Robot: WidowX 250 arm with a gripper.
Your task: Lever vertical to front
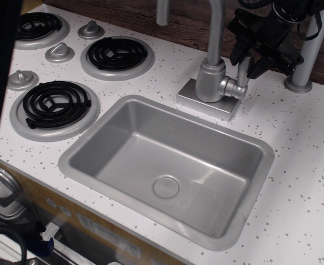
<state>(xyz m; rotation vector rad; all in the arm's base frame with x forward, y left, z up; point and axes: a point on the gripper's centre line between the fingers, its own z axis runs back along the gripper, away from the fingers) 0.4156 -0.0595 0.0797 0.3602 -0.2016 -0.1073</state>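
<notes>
Nearest us lies the grey sink basin point(167, 165), set into the speckled countertop point(300, 165). Behind its far rim we find the faucet base point(209, 96), and on its right side the round hub carrying the lever point(241, 74), which stands upright. Our gripper point(250, 58) hangs over it from behind, black fingers straddling the paddle's upper part so that a pull toward the basin would tip it forward. We judge the fingers closed around the paddle, though actual contact is hard to confirm. Farthest back rises the curved spout point(216, 27).
</notes>
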